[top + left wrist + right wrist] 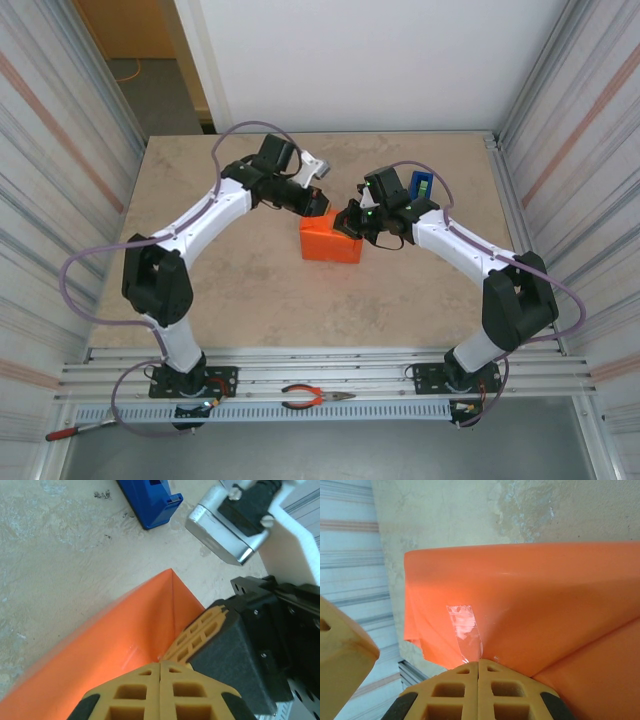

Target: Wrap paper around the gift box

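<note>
The gift box stands mid-table as a compact orange block, with the orange paper folded around it so none of its own faces show. My left gripper is shut, its joined tips hovering above the block's back top edge. From the right, my right gripper is also shut, tips touching the paper at the lower end of a strip of clear tape. Both pairs of tips are a short way apart. Nothing sits between either pair of fingers.
A blue tape dispenser stands behind the right arm. Orange-handled pliers lie on the near rail, and a red-handled tool lies at the near left. Ribbed walls close in both sides of the table.
</note>
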